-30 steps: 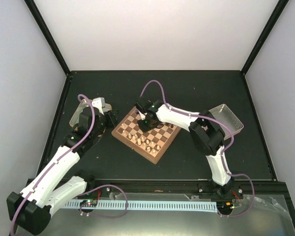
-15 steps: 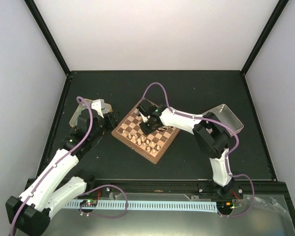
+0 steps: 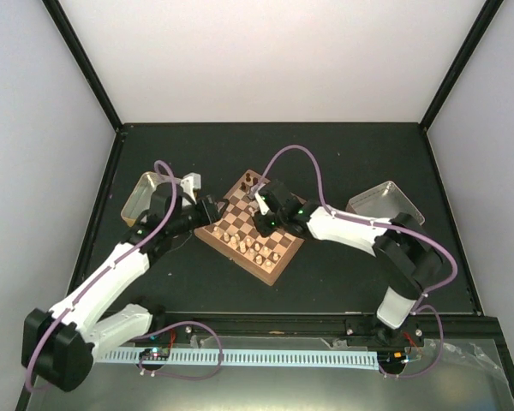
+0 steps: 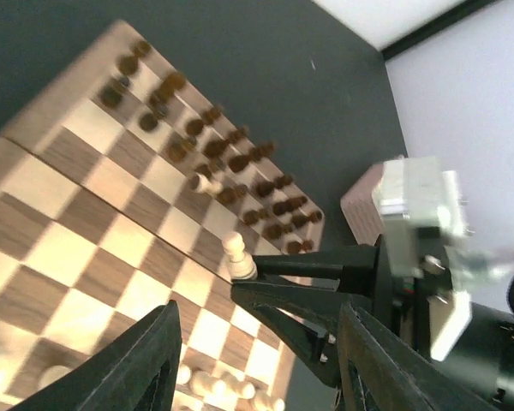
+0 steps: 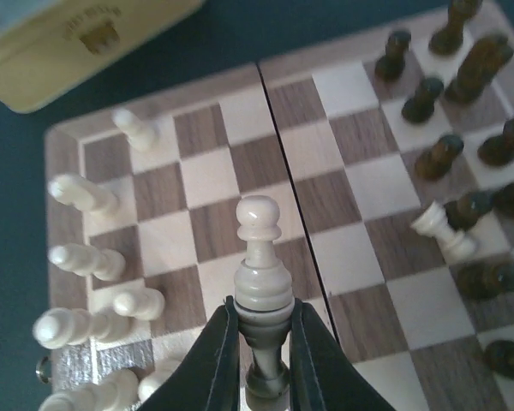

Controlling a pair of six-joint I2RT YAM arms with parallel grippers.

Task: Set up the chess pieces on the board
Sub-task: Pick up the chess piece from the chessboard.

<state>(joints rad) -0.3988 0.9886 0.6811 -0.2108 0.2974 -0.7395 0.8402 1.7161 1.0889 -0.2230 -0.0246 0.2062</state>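
Dark matte tabletop (image 3: 343, 154) between white walls carries the square wooden chessboard of brown and tan checks (image 3: 278, 257). The right gripper (image 5: 259, 315) is clenched on a pale cream turned wooden piece (image 5: 261, 274), held upright over the board's middle; whether its base touches a square is unclear. The left gripper (image 4: 257, 368) hovers at the board's left edge, fingers spread and empty. Dark brown pieces (image 5: 445, 154) crowd the far side and pale pieces (image 5: 86, 257) the near side. One tipped pale piece (image 5: 444, 233) lies among the dark ones.

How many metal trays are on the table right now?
2. One tray lies left of the board, partly covered; the other tray lies right of it. No third shows in any view.
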